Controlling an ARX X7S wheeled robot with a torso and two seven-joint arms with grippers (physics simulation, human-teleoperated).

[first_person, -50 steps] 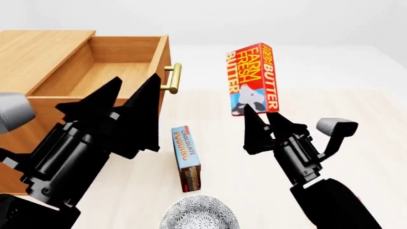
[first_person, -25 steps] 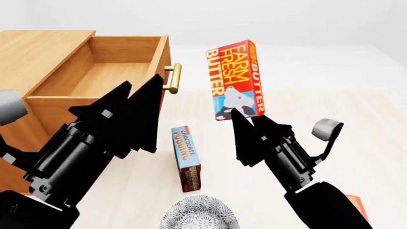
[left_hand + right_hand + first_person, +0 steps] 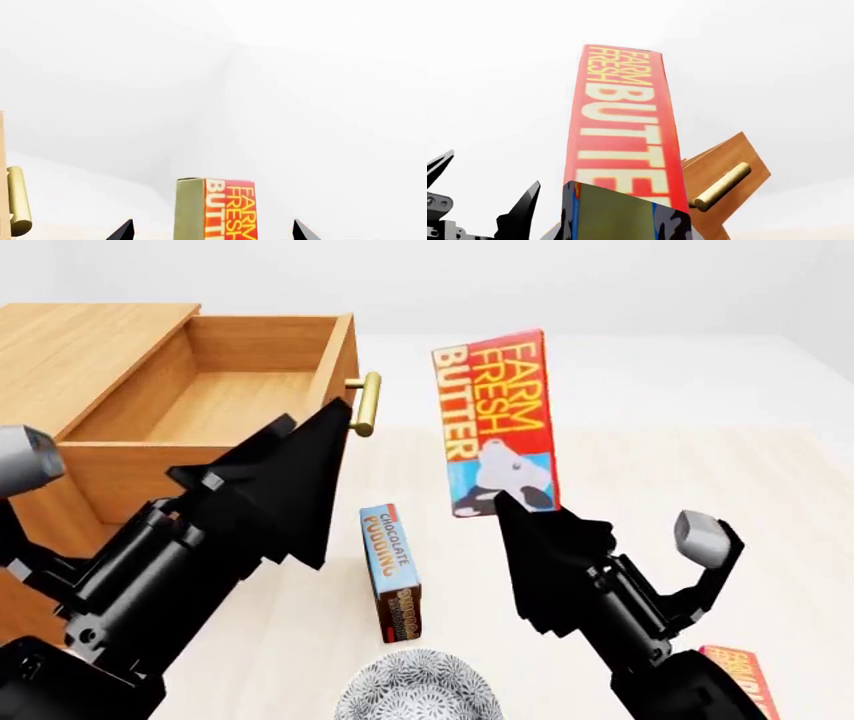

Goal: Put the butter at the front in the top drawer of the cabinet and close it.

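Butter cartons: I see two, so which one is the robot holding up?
The upright butter carton, gripped at its lower end by the right hand. The other carton lies flat.

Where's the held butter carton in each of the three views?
Head view: the butter stands upright at centre, gripped at its lower end by the right end effector.
Left wrist view: bottom centre, cut by the frame edge.
Right wrist view: tall red face filling the centre.
Shared landmark: the brass handle of the top drawer.
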